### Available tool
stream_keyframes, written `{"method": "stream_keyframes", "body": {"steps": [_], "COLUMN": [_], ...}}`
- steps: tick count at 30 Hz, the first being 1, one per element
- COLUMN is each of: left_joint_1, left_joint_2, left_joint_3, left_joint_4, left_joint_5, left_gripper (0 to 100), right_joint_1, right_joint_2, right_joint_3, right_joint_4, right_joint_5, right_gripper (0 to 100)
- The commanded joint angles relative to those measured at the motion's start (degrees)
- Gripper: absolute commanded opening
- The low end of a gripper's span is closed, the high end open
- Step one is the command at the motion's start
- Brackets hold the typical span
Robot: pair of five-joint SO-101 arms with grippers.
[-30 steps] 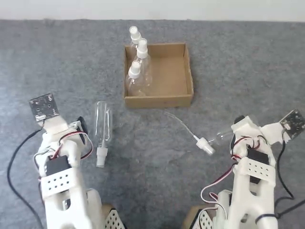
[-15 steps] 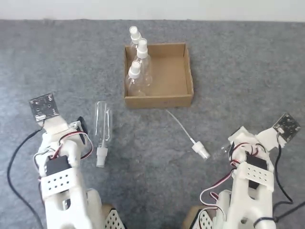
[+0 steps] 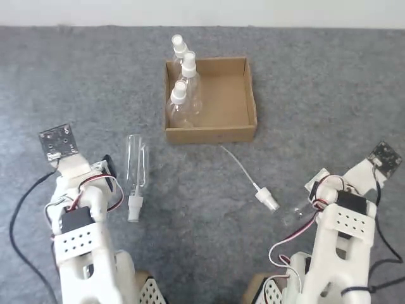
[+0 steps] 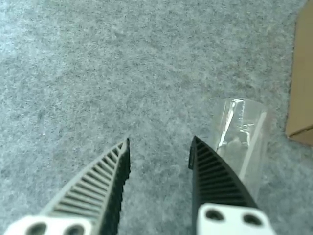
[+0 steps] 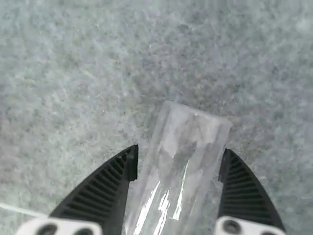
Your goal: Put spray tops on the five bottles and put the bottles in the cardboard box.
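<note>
- High view first: the cardboard box (image 3: pixel 211 134) sits at the far middle of the grey counter (image 3: pixel 76 76). Three capped bottles (image 3: pixel 179 101) stand upright inside it, lined up along its left wall with their white spray tops up.
- Out on the counter, left of the box and apart from it, we spot a fourth bottle (image 3: pixel 136 164) lying on its side. Its white top points back toward us, and the left arm (image 3: pixel 79 215) is just beside it.
- In front of the box's right half lies a loose spray top (image 3: pixel 266 199). Its thin tube (image 3: pixel 237 166) runs up toward the box's front wall and stops just short of it.
- Right beside that top, a bare clear bottle (image 3: pixel 296 214) pokes out from under the right arm (image 3: pixel 342 221).
- Over to the left wrist view: the left hand (image 4: pixel 160 147) is released, its jaws spread over bare counter with nothing between them. The fourth bottle (image 4: pixel 242 132) lies just outside one finger, and a corner of the box (image 4: pixel 303 73) shows beyond it.
- Now the right wrist view: the right hand (image 5: pixel 180 152) is open around the bare clear bottle (image 5: pixel 188 132), with a dark finger on each side. The bottle's flat end sticks out past the fingertips. It rests on the counter.
</note>
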Motion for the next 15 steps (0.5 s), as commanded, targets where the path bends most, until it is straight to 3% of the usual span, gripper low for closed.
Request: {"method": "stream_keyframes", "body": {"steps": [1, 5, 15], "left_joint_1": [0.26, 0.26, 0.26], "left_joint_2": [-0.88, -0.88, -0.88], "left_joint_3": [-0.57, -0.57, -0.48], "left_joint_4": [-1.49, -1.49, -1.49], "left_joint_5": [-0.53, -0.53, -0.53], "left_gripper": [19, 19, 19], "right_joint_1": [0.13, 0.13, 0.13], "right_joint_2": [-1.80, -1.80, -1.80], "right_joint_3": [-6.86, -8.53, -17.67], "right_joint_4": [4.35, 6.37, 16.92], "right_joint_5": [4.13, 7.30, 25.85], "right_gripper": [22.9, 22.9, 22.9]}}
